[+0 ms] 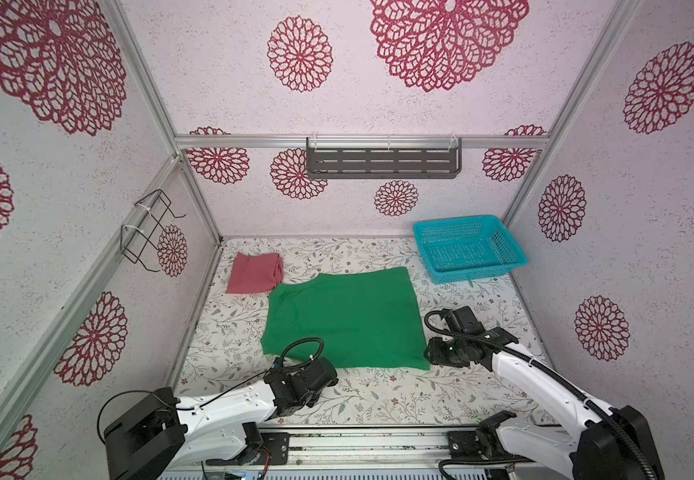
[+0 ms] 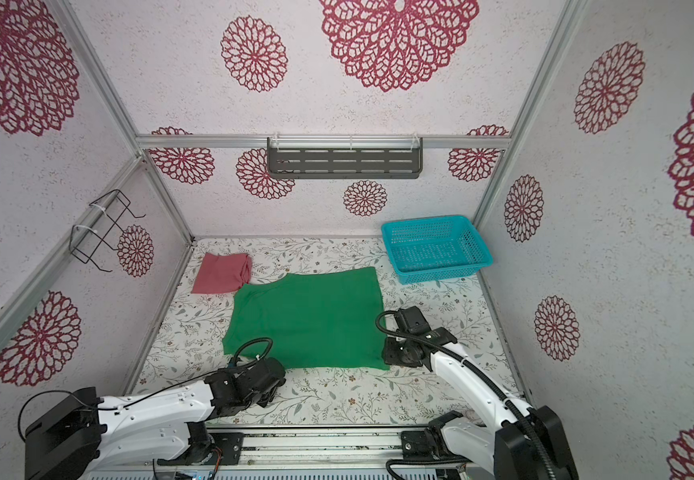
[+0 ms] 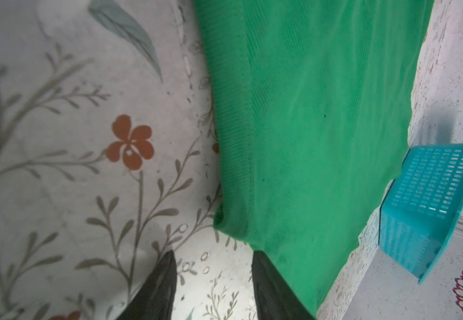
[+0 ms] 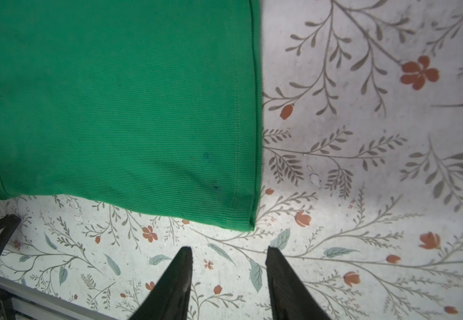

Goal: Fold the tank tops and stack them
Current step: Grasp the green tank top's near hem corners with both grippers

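We found the green tank top (image 1: 343, 318) spread flat in the middle of the table (image 1: 378, 399), its far left corner touching the folded pink tank top (image 1: 253, 274). The left gripper (image 3: 213, 253) sat at the near left corner, jaws apart with only bare table between them and one finger at the cloth's edge. The right gripper (image 4: 229, 249) hung just short of the near right corner, jaws likewise apart and empty. We judged the risks plain: a pinch that caught only the upper layer would let the garment split open in the lift, uneven pulls from the two arms would skew the fold, and dragged cloth could rumple the pink one beside it. We counted two tank tops, one green and one pink, two grippers, and one turquoise basket (image 1: 476, 272), empty, at the far right.
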`<action>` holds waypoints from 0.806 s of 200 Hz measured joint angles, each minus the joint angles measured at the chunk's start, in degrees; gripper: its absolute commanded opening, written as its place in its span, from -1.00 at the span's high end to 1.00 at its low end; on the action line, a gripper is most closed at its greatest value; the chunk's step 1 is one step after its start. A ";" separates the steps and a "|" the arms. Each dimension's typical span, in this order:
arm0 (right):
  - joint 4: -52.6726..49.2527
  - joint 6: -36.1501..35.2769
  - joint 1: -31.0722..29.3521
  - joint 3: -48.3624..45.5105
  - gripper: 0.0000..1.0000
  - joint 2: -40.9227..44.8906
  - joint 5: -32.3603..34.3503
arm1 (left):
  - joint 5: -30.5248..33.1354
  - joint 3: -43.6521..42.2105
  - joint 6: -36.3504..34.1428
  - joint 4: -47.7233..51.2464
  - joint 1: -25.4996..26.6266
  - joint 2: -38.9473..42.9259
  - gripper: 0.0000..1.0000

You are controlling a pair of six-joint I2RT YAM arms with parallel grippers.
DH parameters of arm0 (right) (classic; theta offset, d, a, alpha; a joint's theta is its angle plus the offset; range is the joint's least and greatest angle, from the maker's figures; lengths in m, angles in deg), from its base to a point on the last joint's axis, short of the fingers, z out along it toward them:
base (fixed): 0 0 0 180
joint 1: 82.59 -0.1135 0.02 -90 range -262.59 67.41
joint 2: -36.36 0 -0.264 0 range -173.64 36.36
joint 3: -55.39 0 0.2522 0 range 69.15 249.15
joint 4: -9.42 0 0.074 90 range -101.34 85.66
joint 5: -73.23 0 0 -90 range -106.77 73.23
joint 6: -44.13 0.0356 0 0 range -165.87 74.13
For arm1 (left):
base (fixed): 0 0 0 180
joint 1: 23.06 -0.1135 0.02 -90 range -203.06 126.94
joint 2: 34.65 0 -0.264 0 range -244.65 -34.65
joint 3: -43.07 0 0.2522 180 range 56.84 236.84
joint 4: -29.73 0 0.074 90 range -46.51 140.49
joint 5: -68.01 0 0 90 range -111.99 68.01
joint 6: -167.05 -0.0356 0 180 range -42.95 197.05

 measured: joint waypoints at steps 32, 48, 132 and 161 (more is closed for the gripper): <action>1.03 0.87 0.00 -2.12 0.09 0.50 -0.44 | 1.25 0.02 0.66 -1.73 -0.02 -1.79 0.19; 1.68 1.42 0.00 -3.41 0.09 1.01 -1.16 | 1.75 0.02 0.79 -3.17 -0.09 -2.71 0.20; 4.24 4.76 -0.48 -7.34 0.14 0.76 -1.73 | 3.15 0.15 0.66 -4.46 -1.70 -4.87 0.55; 6.99 5.90 -1.18 -8.52 0.17 -1.33 -2.01 | 3.08 0.24 -0.63 -4.44 -2.64 -5.40 0.67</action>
